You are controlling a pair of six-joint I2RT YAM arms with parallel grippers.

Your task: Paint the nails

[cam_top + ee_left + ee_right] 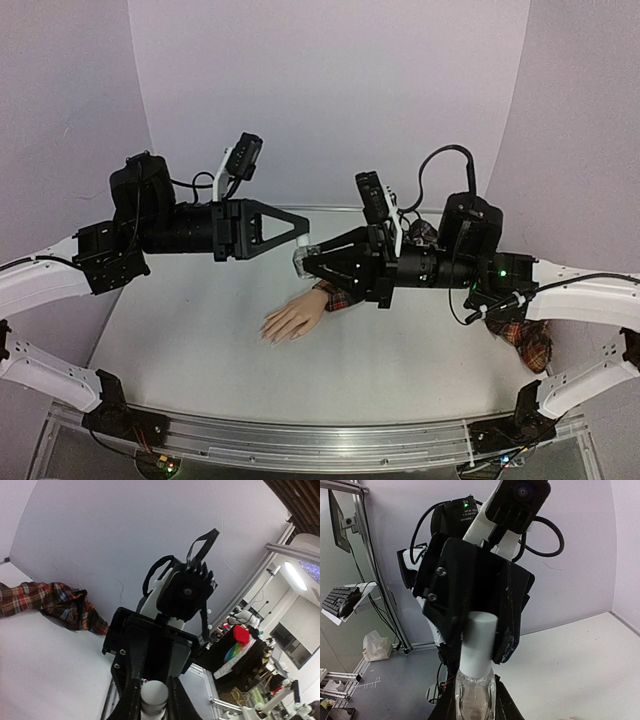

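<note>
Step in hand: opening the polish bottle, no painting yet. Right hand [318, 262] is closed around the small clear bottle [476, 700] and holds it in the air above the middle of the table [200, 350]. Left hand [298, 235] comes in from the left and is clamped on the white cap [479, 637]; both wrist views show its fingers tight on either side of the cap. The two hands meet nose to nose, with the cap seated on the bottle neck and no gap showing.

The mannequin hand [295, 318] lies flat on the table, just near of the two hands and below them, fingers pointing left and slightly near. The plaid sleeve [340, 297] runs off to the right under the right arm. The nails [272, 328] are at the left fingertips, too small to tell whether they carry any colour. Nothing touches them.

Judgement: task is early. Next move calls for the left hand to twist the cap off while the right keeps the bottle steady and upright, then lift it straight out. Any brush under the cap is hidden. After that, go down to the fingertips. Risk: bottle slips or tips during the twist.
</note>
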